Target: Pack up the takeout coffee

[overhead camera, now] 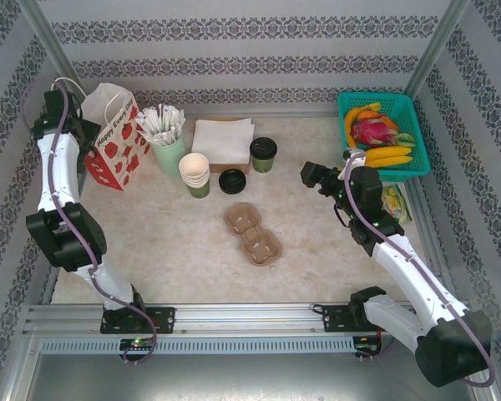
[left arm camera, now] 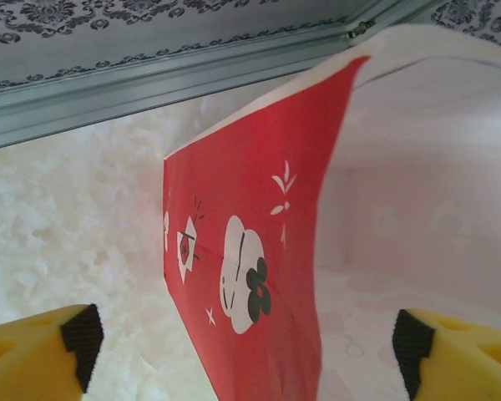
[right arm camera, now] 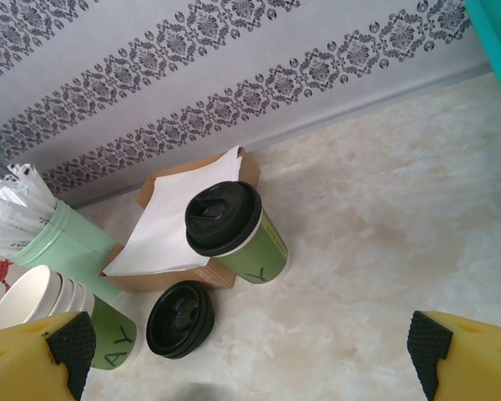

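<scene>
Right gripper [right arm camera: 249, 347] gapes apart near lidded takeout coffee [right arm camera: 234, 232]; left gripper [left arm camera: 246, 338] spread astride red bag [left arm camera: 234, 200].

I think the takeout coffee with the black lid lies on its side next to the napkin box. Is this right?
Not quite: the takeout coffee stands upright next to the napkin box, as the right wrist view shows.

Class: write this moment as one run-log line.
left gripper: open, astride bag wall | right gripper: open, facing coffee | coffee: upright, lidded, not yet packed
</scene>
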Robot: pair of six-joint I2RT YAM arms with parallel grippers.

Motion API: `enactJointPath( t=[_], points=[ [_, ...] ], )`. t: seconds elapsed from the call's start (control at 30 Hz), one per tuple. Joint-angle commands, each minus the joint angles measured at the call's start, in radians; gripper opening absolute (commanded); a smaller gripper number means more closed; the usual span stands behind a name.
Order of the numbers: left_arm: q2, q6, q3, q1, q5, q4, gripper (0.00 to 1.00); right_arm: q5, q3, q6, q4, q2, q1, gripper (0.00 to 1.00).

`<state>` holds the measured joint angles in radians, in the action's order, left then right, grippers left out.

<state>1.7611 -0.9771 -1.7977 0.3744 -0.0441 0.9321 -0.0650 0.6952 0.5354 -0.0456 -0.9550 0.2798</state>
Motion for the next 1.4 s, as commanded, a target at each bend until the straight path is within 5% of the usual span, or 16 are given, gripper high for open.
enactJointPath(
  t=[0.0,0.27,0.47,0.67,1.13,1.37],
  points=[
    [-0.011,0.006,-0.013,0.009,-0.067,0.009,0.86,0.023,-0.015,-0.023,0.009,0.027,0.011,0.98],
    [0.029,0.049,-0.019,0.009,-0.063,0.026,0.64,0.005,-0.030,-0.055,0.021,0.050,0.011,0.98],
    [0.022,0.080,-0.027,0.009,-0.051,0.031,0.31,-0.042,-0.020,-0.105,0.035,0.063,0.018,0.98],
    [-0.033,0.121,-0.013,0.009,-0.063,0.070,0.10,-0.072,-0.014,-0.182,0.036,0.043,0.054,0.98],
    [-0.432,0.189,0.288,0.009,-0.105,0.173,0.00,-0.095,0.014,-0.329,0.099,-0.040,0.220,0.98],
    [-0.679,0.239,0.424,0.009,-0.197,0.316,0.00,0.074,0.067,-0.060,0.134,-0.100,0.330,0.98]
  ],
)
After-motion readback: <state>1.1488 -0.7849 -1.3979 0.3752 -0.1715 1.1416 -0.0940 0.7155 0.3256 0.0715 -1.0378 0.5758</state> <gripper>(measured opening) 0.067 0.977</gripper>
